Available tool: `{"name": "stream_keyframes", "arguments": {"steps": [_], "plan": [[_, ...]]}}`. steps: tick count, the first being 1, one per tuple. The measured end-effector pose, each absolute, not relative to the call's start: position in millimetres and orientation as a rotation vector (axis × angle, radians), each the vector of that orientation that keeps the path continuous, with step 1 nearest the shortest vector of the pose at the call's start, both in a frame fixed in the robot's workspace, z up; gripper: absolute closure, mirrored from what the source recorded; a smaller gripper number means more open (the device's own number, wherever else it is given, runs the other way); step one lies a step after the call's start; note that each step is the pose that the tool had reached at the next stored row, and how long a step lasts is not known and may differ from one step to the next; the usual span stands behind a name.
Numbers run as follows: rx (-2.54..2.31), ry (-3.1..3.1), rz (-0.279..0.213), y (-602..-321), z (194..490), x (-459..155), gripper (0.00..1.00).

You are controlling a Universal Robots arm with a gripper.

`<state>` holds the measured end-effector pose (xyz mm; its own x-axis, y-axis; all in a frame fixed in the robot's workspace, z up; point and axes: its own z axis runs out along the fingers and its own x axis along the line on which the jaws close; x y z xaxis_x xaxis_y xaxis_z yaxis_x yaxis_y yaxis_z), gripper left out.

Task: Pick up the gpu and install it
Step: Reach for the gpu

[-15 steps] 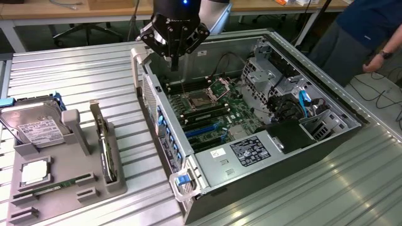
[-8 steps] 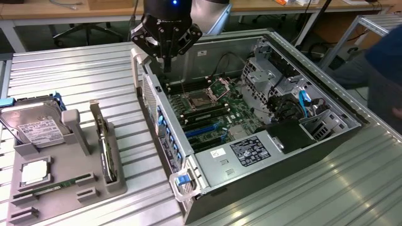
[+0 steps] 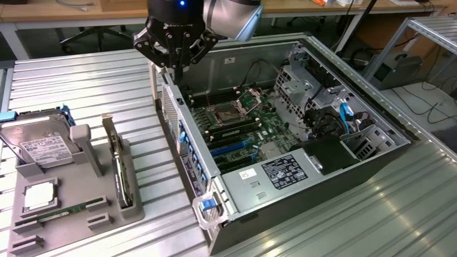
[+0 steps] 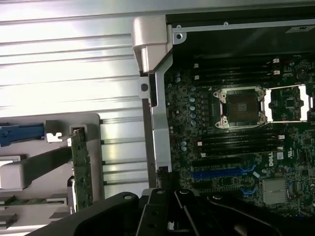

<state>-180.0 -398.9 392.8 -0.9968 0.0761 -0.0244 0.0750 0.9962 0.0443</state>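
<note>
A ribbed metal table is seen carrying two things, both set directly on its slats. An open computer case is laid on its side across the middle and the exterior view's right, with its inside turned upward. A grey parts holder is placed near it at the exterior view's near left, and a strip of bare slats is seen between them.

My gripper hangs pointing straight down, jaws closed, fingers pressed tip to tip. My wrist stands upright directly above it, small blue light lit. My grey arm slants off up behind wrist.
</note>
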Motion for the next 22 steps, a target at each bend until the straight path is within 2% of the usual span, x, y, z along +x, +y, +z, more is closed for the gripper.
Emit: {"name": "stream_keyframes", "arguments": {"steps": [22], "plan": [[0.118, 3.113, 0.068, -399, 391, -239, 0.89]]}}
